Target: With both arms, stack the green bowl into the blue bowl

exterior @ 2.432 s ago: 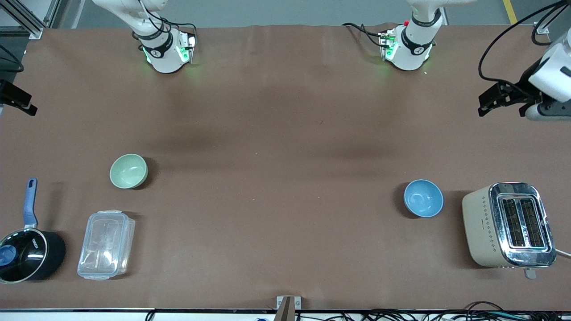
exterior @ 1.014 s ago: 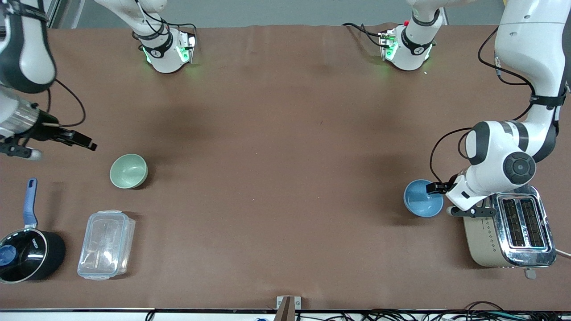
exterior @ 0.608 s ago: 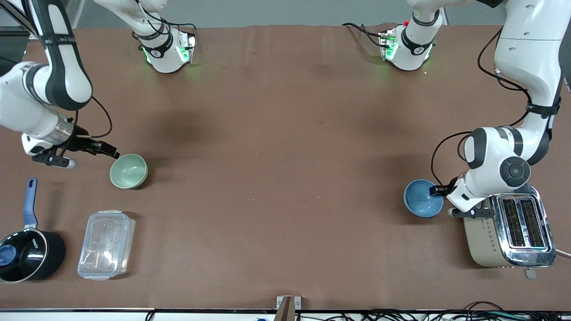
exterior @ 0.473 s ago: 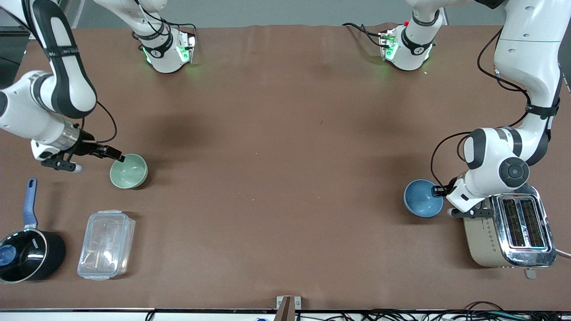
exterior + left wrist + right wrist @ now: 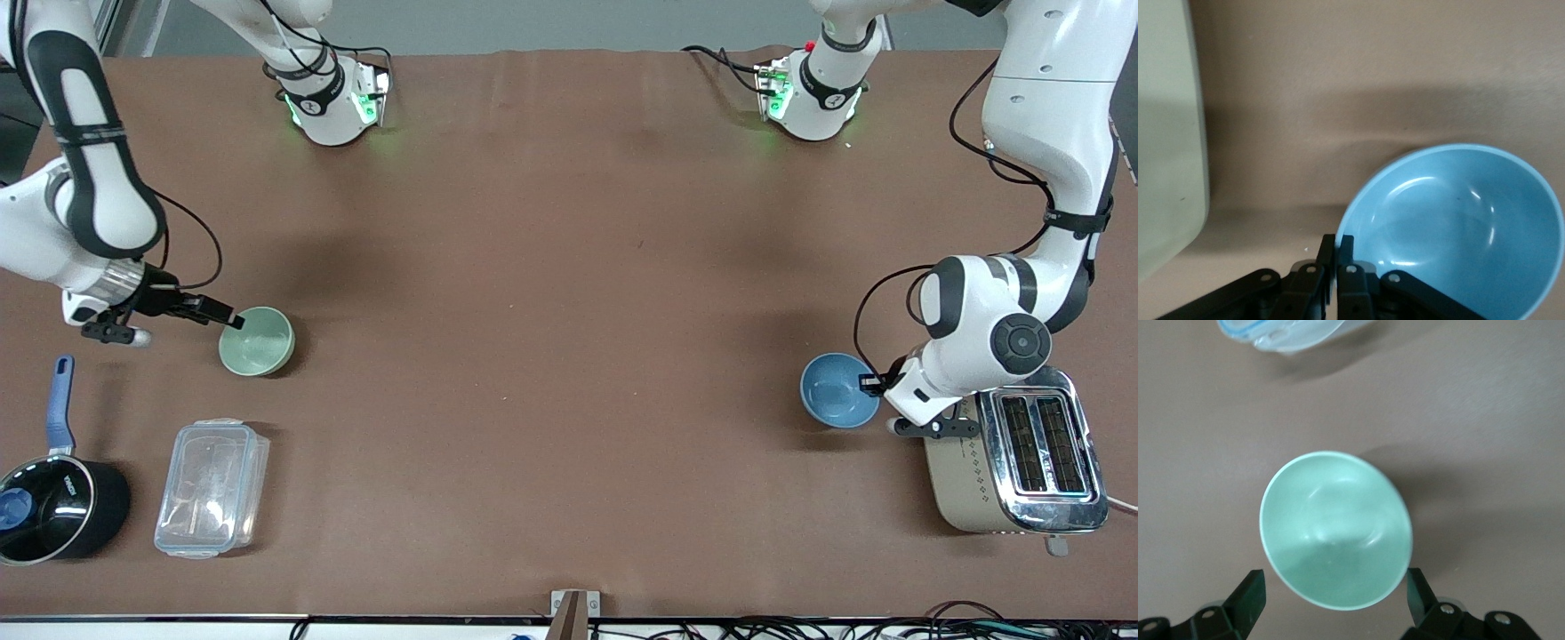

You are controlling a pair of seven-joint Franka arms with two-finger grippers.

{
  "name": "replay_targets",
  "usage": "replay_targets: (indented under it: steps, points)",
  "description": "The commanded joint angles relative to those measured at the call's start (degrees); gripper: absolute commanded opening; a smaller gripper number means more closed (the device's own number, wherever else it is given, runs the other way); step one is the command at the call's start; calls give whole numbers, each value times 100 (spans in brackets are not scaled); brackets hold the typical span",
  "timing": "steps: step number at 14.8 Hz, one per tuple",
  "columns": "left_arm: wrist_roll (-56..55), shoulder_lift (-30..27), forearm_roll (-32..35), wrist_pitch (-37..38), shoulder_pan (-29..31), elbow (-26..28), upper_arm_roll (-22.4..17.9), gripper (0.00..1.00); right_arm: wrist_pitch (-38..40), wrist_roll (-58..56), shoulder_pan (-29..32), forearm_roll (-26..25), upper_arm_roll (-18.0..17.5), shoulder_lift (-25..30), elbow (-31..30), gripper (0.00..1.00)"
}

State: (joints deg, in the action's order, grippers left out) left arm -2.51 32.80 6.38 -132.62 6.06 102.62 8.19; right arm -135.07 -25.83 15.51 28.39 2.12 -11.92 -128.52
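Note:
The green bowl (image 5: 257, 340) stands upright toward the right arm's end of the table. My right gripper (image 5: 226, 317) is above its rim. In the right wrist view (image 5: 1335, 587) it is open wide, one finger on each side of the green bowl (image 5: 1335, 527), not touching it. The blue bowl (image 5: 837, 389) stands toward the left arm's end, beside the toaster. My left gripper (image 5: 867, 384) is at its rim. In the left wrist view my left gripper (image 5: 1337, 250) is shut on the rim of the blue bowl (image 5: 1458, 227), one finger inside and one outside.
A beige and chrome toaster (image 5: 1013, 449) stands right beside the blue bowl and shows in the left wrist view (image 5: 1165, 167). A clear plastic container (image 5: 212, 487) and a black saucepan with a blue handle (image 5: 53, 511) lie nearer the front camera than the green bowl.
Both arms came in from the table's ends. My right gripper came near the green bowl's rim. My left gripper closed on the blue bowl's rim, and that bowl shifted slightly.

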Motion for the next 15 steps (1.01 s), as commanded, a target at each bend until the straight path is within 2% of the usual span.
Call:
replay_targets:
  steps: [1,4,7,9,10,11,12,13,15]
  points:
    - [-205,-63,-119,156,-8,-215,348,0,15,-676,399,412,-71,-397,152,90]
    - [-757,-186,-137,386,-17,-269,910,0,-185,-1151,330,1114,-71,-662,178,87]
    - [-1899,-222,-111,508,-87,-269,1596,0,-941,-1346,146,1133,-89,-864,161,83]
    - [-2567,-222,-102,517,-306,-260,1825,0,-1083,-1346,14,1142,-89,-908,134,81]
    - [-2866,-222,-102,518,-498,-260,1887,0,-1083,-1346,-4,1142,-89,-935,125,74]
    - [-3226,-213,-110,518,-753,-269,1896,0,-1092,-1355,-4,1142,-89,-943,117,54]
    - [-3699,-178,-93,509,-1016,-277,1896,0,-1092,-1363,-4,1142,-89,-935,108,25]
    - [-4061,-99,-84,483,-1236,-338,1896,0,-1092,-1450,4,1142,-89,-935,99,14]
    - [-4572,103,-75,430,-1737,-505,1888,0,-1127,-1653,31,1151,-89,-1013,55,7]
